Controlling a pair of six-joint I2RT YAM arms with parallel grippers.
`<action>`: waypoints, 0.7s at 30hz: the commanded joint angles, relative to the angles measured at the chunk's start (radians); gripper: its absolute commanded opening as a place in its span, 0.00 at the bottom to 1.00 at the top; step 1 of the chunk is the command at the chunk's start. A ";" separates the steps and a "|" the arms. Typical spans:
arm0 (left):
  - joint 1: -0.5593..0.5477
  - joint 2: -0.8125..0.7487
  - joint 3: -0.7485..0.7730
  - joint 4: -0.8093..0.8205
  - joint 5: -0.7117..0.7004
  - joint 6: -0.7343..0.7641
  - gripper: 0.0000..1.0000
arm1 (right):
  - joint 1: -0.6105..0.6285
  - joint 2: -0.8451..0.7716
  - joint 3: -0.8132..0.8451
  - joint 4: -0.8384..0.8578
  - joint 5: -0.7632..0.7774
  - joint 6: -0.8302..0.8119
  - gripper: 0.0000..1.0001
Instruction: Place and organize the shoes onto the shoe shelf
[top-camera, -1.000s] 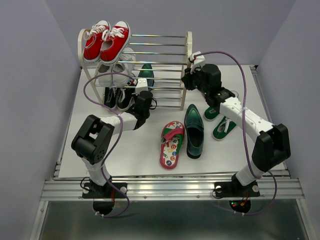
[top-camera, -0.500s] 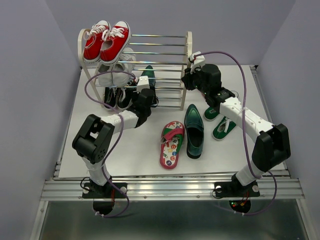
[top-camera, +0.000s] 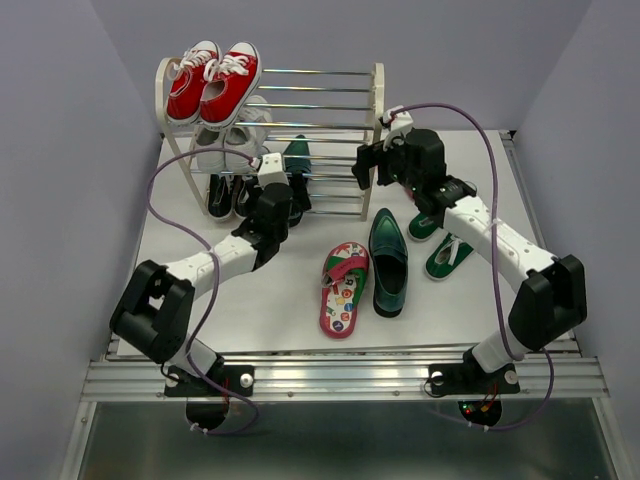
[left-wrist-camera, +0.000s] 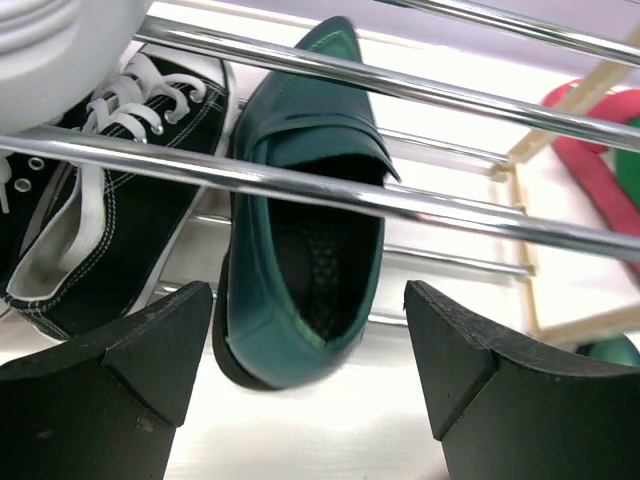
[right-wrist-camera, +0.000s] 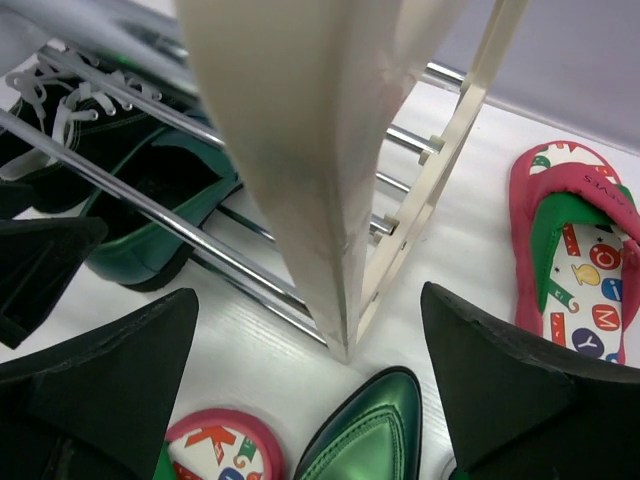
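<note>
The shoe shelf (top-camera: 372, 110) stands at the back. One dark green loafer (left-wrist-camera: 305, 250) lies on its bottom rods (left-wrist-camera: 300, 185), next to a black sneaker (left-wrist-camera: 110, 230). My left gripper (left-wrist-camera: 308, 300) is open, its fingers either side of that loafer's heel with gaps on both sides. My right gripper (right-wrist-camera: 308, 298) is open astride the shelf's cream side frame (right-wrist-camera: 300, 150), not touching it. The other loafer (top-camera: 388, 262) and a pink flip-flop (top-camera: 343, 288) lie on the table. A second flip-flop (right-wrist-camera: 590, 300) lies beside the shelf. Two green sneakers (top-camera: 440, 250) lie under my right arm.
Red sneakers (top-camera: 212, 82) fill the left of the top tier and white sneakers (top-camera: 225, 140) sit below them. The right halves of the tiers hold only bare rods. The table's edges (top-camera: 130, 300) run close to both arms.
Both grippers have opened. The left one let go of the loafer on the bottom tier and its arm swung left. The right one released the shelf's side frame.
</note>
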 joint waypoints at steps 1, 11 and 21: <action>-0.033 -0.104 -0.053 -0.014 0.038 -0.016 0.89 | 0.009 -0.071 0.051 -0.051 -0.028 0.037 1.00; -0.096 -0.329 -0.112 -0.256 0.029 -0.138 0.98 | 0.009 -0.215 0.019 -0.197 0.100 0.152 1.00; -0.099 -0.597 -0.224 -0.541 -0.025 -0.278 0.99 | 0.009 -0.407 -0.164 -0.571 0.270 0.479 1.00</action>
